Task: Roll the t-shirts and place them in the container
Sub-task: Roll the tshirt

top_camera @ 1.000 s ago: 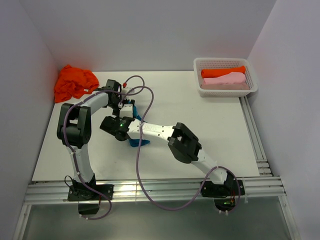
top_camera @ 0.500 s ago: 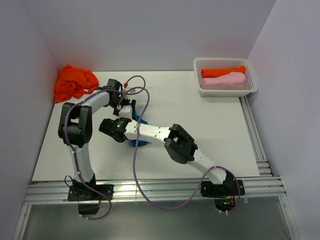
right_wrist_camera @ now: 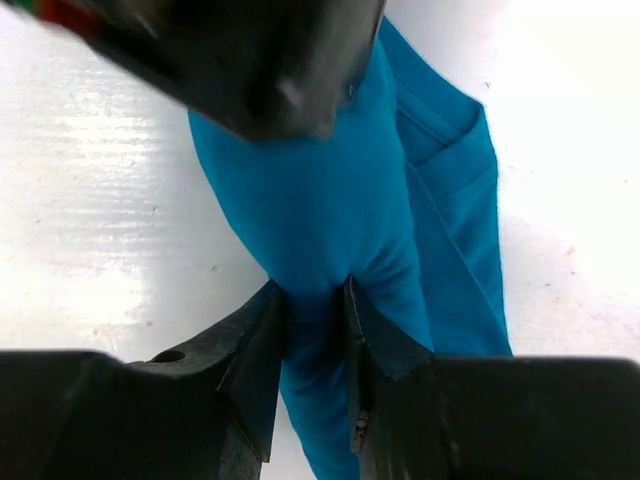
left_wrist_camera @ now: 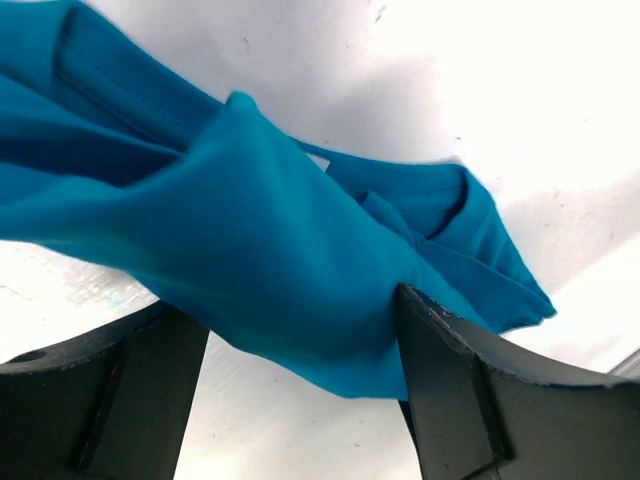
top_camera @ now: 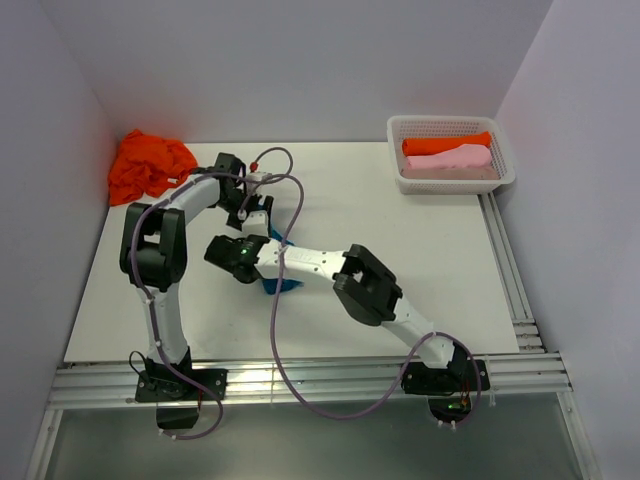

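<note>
A teal-blue t-shirt (top_camera: 283, 285) lies bunched on the white table, mostly hidden under both arms in the top view. My right gripper (right_wrist_camera: 315, 300) is shut on a thick fold of this teal t-shirt (right_wrist_camera: 310, 190), and cloth bulges out on both sides of the fingers (right_wrist_camera: 255, 340). My left gripper (left_wrist_camera: 295, 315) stands open, its jaws wide, with a hanging fold of the teal t-shirt (left_wrist_camera: 250, 230) between and above them. The right finger (left_wrist_camera: 440, 350) touches the cloth. From above, the left gripper (top_camera: 255, 215) sits just behind the right gripper (top_camera: 260, 275).
A crumpled orange t-shirt (top_camera: 150, 165) lies at the back left corner. The white lattice basket (top_camera: 505, 150) at the back right holds a rolled orange t-shirt (top_camera: 445, 144) and a rolled pink t-shirt (top_camera: 450, 160). Grey walls close in on three sides.
My right gripper's jaws have closed onto the teal fold. The left jaws have opened a little wider and that arm has shifted slightly backward.
</note>
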